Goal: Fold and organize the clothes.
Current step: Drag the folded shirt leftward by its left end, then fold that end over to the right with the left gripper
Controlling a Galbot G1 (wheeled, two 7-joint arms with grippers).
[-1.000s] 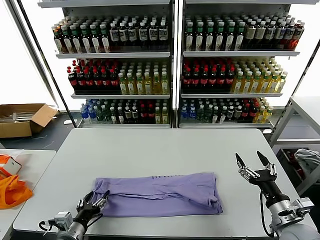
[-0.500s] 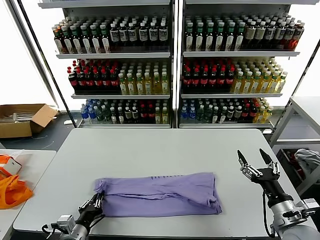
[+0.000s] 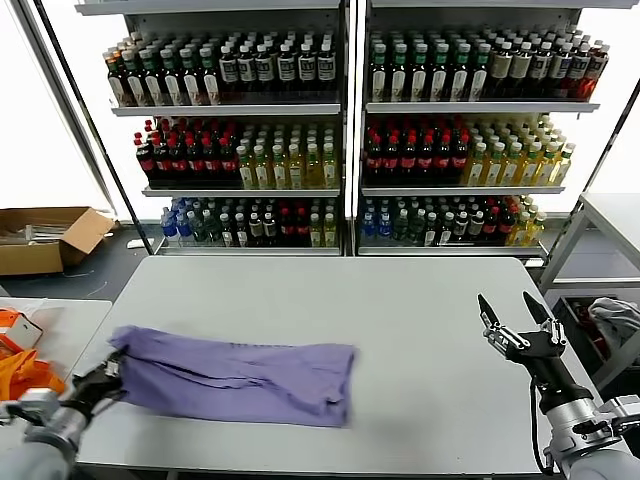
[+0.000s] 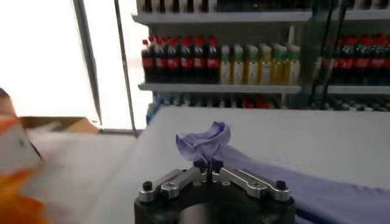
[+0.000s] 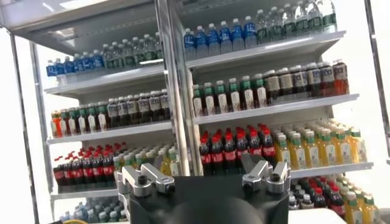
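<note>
At table's left edge, left gripper pinches shirt corner; should drag low, steady. Right gripper open, idle.

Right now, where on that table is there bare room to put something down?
The table is bare across its back half, toward the shelves, and over the stretch between the T-shirt and the open right gripper. The front left is taken: the shirt lies there, its corner pinched by the left gripper at the edge.
</note>
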